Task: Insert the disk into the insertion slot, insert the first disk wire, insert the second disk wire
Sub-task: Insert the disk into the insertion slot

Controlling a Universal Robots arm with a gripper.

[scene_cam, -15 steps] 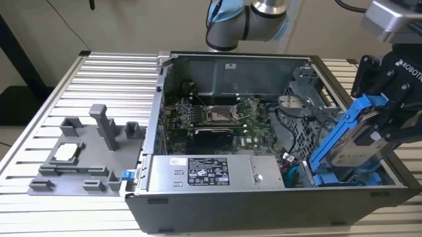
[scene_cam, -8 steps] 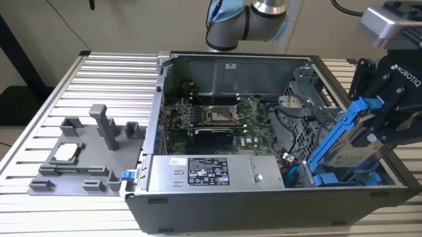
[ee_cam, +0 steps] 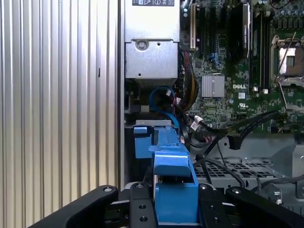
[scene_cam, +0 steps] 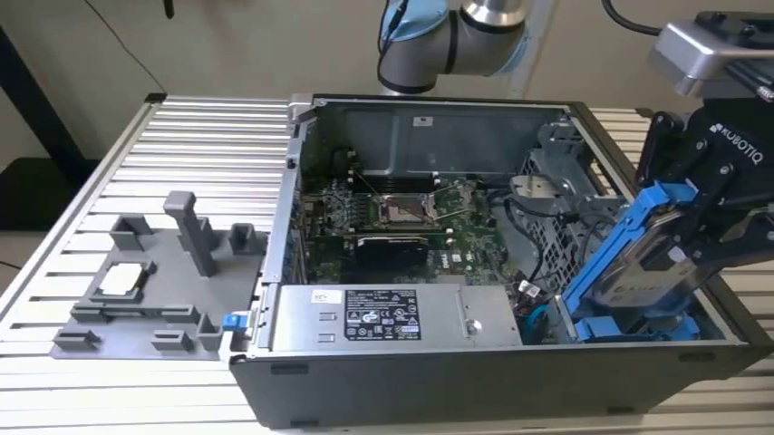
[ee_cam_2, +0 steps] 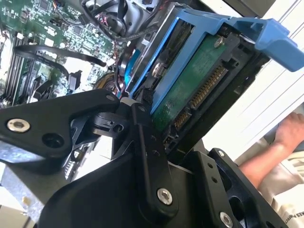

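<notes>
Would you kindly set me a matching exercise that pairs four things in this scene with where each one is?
Things: 1 disk; 2 power supply; 3 grey fixture; 4 processor socket.
Places: A on the slatted table, outside the computer case, exterior view's left; B middle of the motherboard; C tilted in the gripper, at the computer case's end on the exterior view's right; D inside the computer case, along its side nearest the exterior camera.
Pairs: 1-C; 2-D; 3-A; 4-B.

Open computer case (scene_cam: 484, 385) with motherboard (scene_cam: 466, 237) and power supply (scene_cam: 387, 317); grey fixture (scene_cam: 151, 294) on slatted table (scene_cam: 206, 136).
</notes>
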